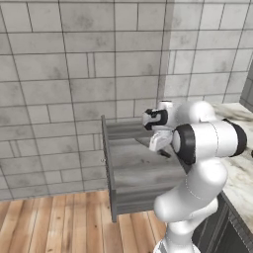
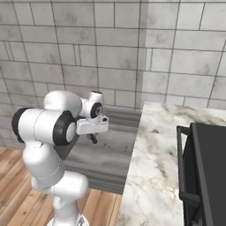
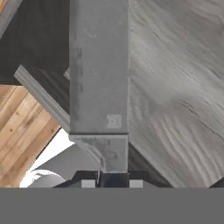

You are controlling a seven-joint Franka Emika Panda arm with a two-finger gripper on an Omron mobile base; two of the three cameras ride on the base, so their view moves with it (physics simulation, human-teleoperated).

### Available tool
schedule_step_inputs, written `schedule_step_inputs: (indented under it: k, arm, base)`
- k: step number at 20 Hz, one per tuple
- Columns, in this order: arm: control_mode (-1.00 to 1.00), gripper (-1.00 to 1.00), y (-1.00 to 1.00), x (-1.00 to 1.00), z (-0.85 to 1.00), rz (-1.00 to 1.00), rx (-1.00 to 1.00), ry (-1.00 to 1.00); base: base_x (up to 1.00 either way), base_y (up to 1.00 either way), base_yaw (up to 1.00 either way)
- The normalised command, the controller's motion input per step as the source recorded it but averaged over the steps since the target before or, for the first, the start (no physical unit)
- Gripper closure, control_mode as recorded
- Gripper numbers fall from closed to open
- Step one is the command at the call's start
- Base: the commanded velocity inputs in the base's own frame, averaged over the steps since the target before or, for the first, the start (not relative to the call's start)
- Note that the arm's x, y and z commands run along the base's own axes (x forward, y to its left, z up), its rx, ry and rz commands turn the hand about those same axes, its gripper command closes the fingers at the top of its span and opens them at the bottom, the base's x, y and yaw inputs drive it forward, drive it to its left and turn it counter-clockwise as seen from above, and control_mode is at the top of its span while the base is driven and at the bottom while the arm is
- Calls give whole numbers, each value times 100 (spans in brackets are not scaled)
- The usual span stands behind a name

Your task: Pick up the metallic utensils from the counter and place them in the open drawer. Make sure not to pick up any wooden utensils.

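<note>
The hand (image 3: 112,183) grips a grey metal knife (image 3: 99,78) over the open drawer (image 1: 143,173); a small stamp on its blade is unreadable. White marble surface (image 2: 154,167), grey block wall (image 1: 59,64), wood-plank floor (image 1: 54,222).

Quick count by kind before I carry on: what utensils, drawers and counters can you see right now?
Metallic utensil, gripped in the tool over the drawer: 1
Open drawer: 1
Counter: 1
Total: 3
</note>
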Motion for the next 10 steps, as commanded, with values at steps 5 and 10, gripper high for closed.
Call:
schedule_step_inputs:
  k: [5, 10]
  arm:
    - [-100, 100, -2, 4, -57, 21, 20, -4]
    - [-100, 100, -4, 28, -3, 13, 1, -2]
  base:
    - [0, 0, 0]
    - [0, 0, 0]
